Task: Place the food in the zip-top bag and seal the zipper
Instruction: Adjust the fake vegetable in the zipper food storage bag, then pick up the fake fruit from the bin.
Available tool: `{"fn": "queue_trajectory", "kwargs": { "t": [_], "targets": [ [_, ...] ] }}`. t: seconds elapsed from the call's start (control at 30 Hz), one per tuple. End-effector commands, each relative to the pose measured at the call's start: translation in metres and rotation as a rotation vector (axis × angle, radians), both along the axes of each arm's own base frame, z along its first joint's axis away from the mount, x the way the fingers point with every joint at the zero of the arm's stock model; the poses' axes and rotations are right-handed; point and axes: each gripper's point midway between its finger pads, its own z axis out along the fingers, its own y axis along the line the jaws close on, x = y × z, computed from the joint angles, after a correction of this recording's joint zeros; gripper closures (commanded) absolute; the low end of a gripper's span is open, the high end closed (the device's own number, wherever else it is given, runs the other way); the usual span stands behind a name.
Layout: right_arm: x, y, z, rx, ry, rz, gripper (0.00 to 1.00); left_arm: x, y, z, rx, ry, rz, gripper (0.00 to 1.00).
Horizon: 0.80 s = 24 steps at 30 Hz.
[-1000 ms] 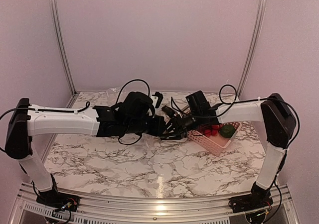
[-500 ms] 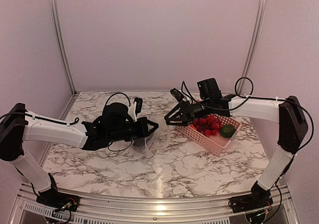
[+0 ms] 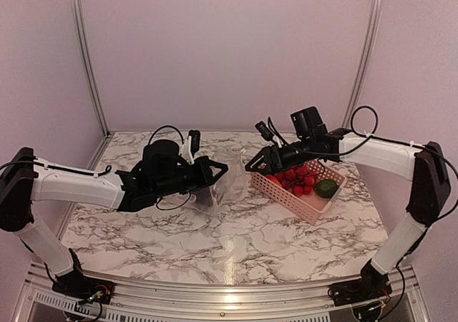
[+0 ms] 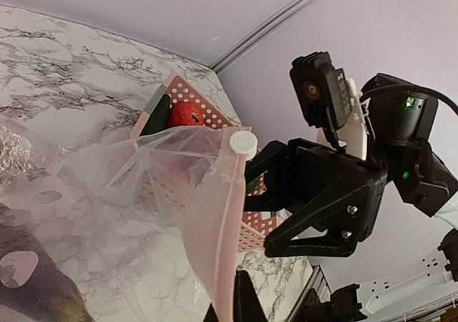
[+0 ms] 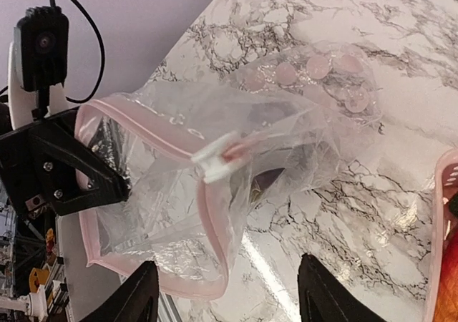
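Camera overhead: the left gripper (image 3: 219, 172) is clamping the zip-top bag (image 3: 232, 184), holding its mouth up toward the pink basket (image 3: 293, 204) where the food (image 3: 297, 179) is sitting. Left wrist: the zipper (image 4: 225, 215) is arching open along the rim. Right wrist: the right gripper (image 5: 225, 265) is hanging wide and empty before the opening (ready to load, I'd guess).

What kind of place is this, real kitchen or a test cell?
Most likely a lab test cell, not a kitchen: plain walls and aluminium posts enclose a marble-patterned table, left arm and right arm are mounted at its near edge, and the props are toy food in a pink basket.
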Motion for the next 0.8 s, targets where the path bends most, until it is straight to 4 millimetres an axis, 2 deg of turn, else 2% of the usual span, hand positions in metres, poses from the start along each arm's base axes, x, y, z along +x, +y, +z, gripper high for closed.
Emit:
{"fn": "queue_trajectory", "kwargs": {
  "t": [0.0,0.07,0.13,0.2,0.27,0.3,0.37,0.43,0.47,0.53,0.67,0.77],
  "targets": [
    [-0.009,0.023,-0.025,-0.090,0.026,0.045,0.37,-0.001,0.004,0.029,-0.010,-0.037,0.000,1.00],
    [-0.013,0.033,-0.029,-0.092,0.042,0.071,0.50,-0.001,0.006,0.030,0.013,-0.036,0.006,1.00],
    [-0.011,0.037,-0.029,-0.089,0.055,0.080,0.78,-0.002,0.007,0.032,0.040,-0.037,0.001,1.00],
    [-0.006,0.040,-0.020,-0.076,0.056,0.088,0.99,0.002,0.012,0.032,0.108,-0.028,0.027,1.00],
    [0.003,0.038,0.001,-0.047,0.038,0.100,1.00,0.008,0.021,0.026,0.246,0.005,0.067,1.00],
    [0.009,0.035,0.013,-0.042,0.021,0.094,1.00,0.011,0.037,0.011,0.395,0.051,0.108,0.99],
    [0.018,0.027,0.029,-0.044,-0.008,0.087,1.00,0.018,0.058,0.013,0.586,0.057,0.168,0.93],
    [0.024,0.024,0.036,-0.050,-0.014,0.092,1.00,0.025,0.074,0.023,0.715,0.038,0.213,0.86],
    [0.024,0.025,0.038,-0.043,-0.004,0.103,1.00,0.029,0.079,0.037,0.749,0.013,0.235,0.86],
    [0.024,0.029,0.041,-0.024,0.013,0.126,1.00,0.036,0.086,0.048,0.801,-0.014,0.260,1.00],
    [0.030,0.036,0.050,0.000,0.024,0.138,1.00,0.053,0.102,0.065,0.919,-0.035,0.345,1.00],
    [0.036,0.038,0.071,0.058,0.009,0.173,1.00,0.063,0.109,0.073,1.032,-0.053,0.371,1.00]
  ]
}}
